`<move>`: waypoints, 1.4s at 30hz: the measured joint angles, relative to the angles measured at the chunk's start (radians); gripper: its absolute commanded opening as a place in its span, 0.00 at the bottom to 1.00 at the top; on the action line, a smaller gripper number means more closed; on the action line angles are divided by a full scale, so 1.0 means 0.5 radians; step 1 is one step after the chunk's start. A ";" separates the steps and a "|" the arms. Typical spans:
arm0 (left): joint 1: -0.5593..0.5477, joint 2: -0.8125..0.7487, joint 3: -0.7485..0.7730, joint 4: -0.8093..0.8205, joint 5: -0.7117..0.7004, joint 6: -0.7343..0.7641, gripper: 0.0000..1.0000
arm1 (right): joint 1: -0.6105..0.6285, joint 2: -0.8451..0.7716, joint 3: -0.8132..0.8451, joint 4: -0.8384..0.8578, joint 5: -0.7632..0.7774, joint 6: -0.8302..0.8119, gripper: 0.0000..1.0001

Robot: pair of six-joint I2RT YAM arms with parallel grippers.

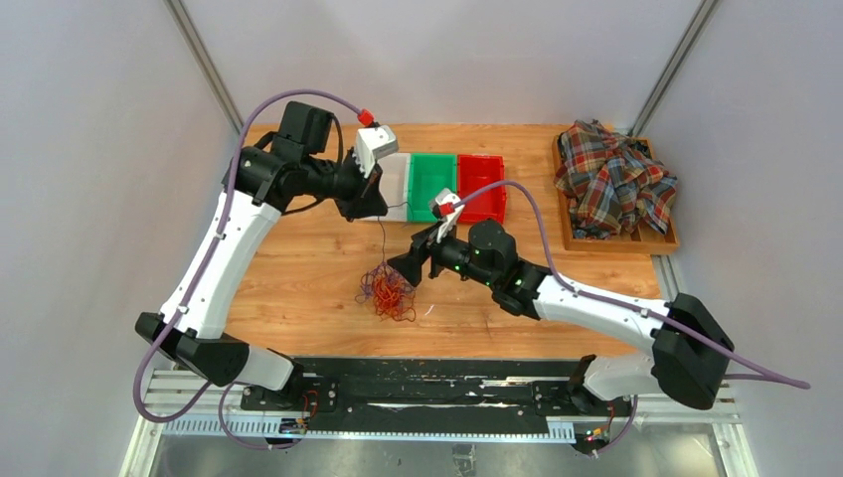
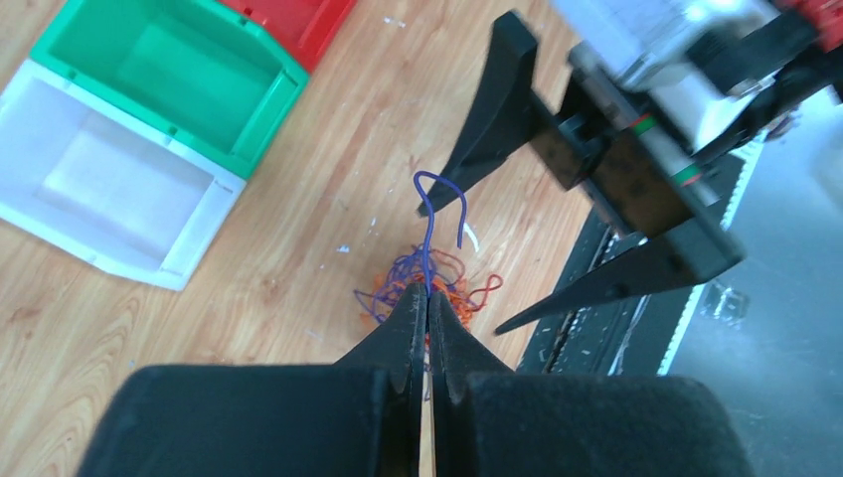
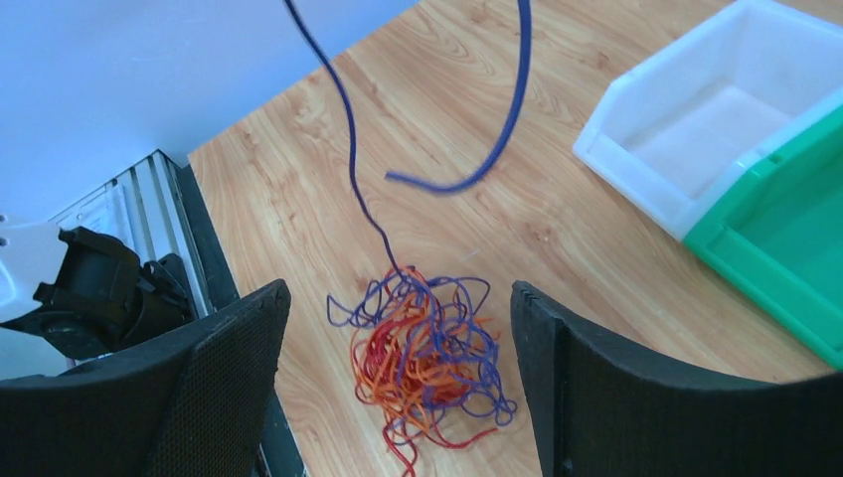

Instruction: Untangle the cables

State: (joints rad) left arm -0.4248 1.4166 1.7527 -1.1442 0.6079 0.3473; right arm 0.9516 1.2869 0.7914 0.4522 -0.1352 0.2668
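Now your left fingers (image 2: 416, 323) are pinching a purple strand (image 2: 429, 229), holding it up above the cables (image 3: 422, 363) bunched on the desk (image 3: 467, 129). Your right fingers (image 3: 557, 368) are hanging wide open over the bunch. It is looking light, limp and snaggy, so you are best gripping single strands near the knot.

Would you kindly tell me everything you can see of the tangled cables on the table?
The cables are thin, flexible cords in red, orange and purple, snarled into a loose wiry bunch lying on the wooden table. One purple cord rises nearly straight out of the bunch to the left gripper, whose fingers are shut on it; its free end curls in the air. The right gripper hangs open over the bunch, apparently not touching it.
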 measured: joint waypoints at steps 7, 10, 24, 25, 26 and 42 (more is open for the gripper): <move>-0.008 0.015 0.160 -0.029 0.080 -0.140 0.01 | 0.000 0.246 0.243 0.163 -0.054 0.013 0.78; -0.008 0.043 0.293 -0.031 0.104 -0.185 0.01 | 0.004 0.364 0.351 0.277 -0.050 0.062 0.76; -0.008 0.185 0.998 -0.080 0.035 -0.341 0.00 | 0.004 0.701 0.183 0.583 0.109 0.349 0.67; -0.008 0.188 1.047 -0.083 0.017 -0.346 0.00 | 0.004 0.723 0.181 0.599 0.118 0.361 0.67; -0.008 0.191 1.094 -0.088 0.000 -0.352 0.00 | 0.004 0.748 0.176 0.622 0.123 0.375 0.66; -0.008 0.092 1.532 0.330 -0.698 -0.272 0.00 | 0.004 1.008 -0.111 0.884 0.141 0.574 0.63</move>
State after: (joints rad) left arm -0.4290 1.4628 2.5187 -0.9794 0.2588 0.2111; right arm 0.9535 1.7908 0.7361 0.8944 -0.0647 0.5537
